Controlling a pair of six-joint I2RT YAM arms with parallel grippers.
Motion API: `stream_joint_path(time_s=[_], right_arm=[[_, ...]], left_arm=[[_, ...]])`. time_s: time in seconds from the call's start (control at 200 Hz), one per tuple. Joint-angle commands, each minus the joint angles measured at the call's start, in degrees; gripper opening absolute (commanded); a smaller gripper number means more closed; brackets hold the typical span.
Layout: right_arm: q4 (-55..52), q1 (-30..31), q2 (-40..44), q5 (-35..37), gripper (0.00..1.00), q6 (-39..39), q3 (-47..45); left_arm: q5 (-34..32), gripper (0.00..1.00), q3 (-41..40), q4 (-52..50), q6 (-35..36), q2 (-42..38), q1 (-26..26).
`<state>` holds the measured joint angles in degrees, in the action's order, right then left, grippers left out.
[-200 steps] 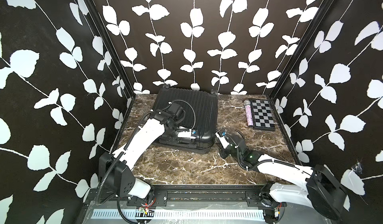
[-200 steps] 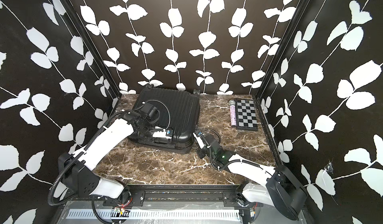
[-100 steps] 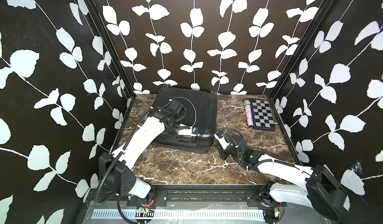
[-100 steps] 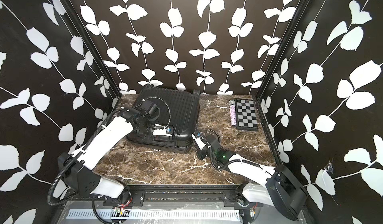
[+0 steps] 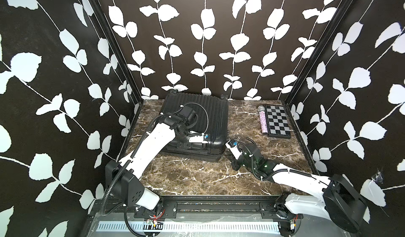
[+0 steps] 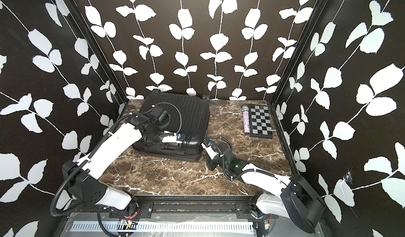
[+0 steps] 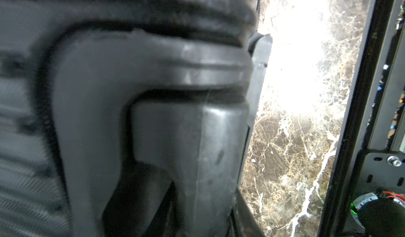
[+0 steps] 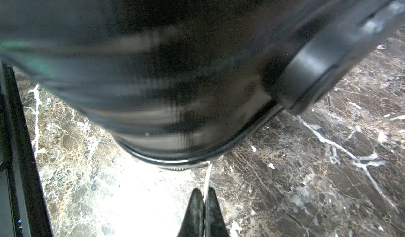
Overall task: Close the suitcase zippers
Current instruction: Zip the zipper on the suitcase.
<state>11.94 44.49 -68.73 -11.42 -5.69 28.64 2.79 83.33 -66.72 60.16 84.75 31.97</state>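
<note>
In both top views the suitcase [image 5: 215, 115] [image 6: 194, 115] is seen flat, left of the frame's middle. The left arm [image 5: 153, 143] is bent over it, the left gripper [image 5: 185, 146] set on its lower edge. The right arm [image 5: 295, 176] is stretched low, the right gripper [image 5: 229, 158] at its lower right corner.

Left wrist view: jaws look clamped on the suitcase [image 7: 197, 148].

Right wrist view: jaws are pinched on a thin pale pull [image 8: 207, 179] by the zipper [image 8: 272, 112].

We can read no text, label, brand, number or sign in any view. The suitcase [image 5: 215, 115] shows us only plain ribbed shell, the checkered box [image 5: 277, 124] only squares; the wrist views are blurred.
</note>
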Motion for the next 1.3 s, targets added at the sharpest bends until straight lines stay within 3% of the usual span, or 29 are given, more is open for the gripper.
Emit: stream_joint_path(time_s=[0.0,0.55,0.885,1.115,1.296], right_arm=[[5.0,3.0,0.9,-11.1,0.00,2.4,-0.3],[5.2,5.9,-1.3,-12.8,0.00,4.3,1.9],[3.5,6.3,0.2,-13.5,0.00,5.7,2.2],[1.1,6.3,0.2,-8.2,0.00,6.6,2.6],[2.6,6.5,0.3,-12.2,0.00,6.1,2.7]], left_arm=[[-8.8,0.11,5.2,18.0,-14.0,-0.7,-1.5],[-6.4,0.11,6.4,21.5,-20.4,-0.6,-0.1],[-12.0,0.11,7.4,24.0,-22.2,0.2,-0.1],[-19.2,0.12,7.4,27.9,-21.1,-0.7,-0.1],[-22.2,0.13,7.5,30.0,-20.3,-1.6,0.0]])
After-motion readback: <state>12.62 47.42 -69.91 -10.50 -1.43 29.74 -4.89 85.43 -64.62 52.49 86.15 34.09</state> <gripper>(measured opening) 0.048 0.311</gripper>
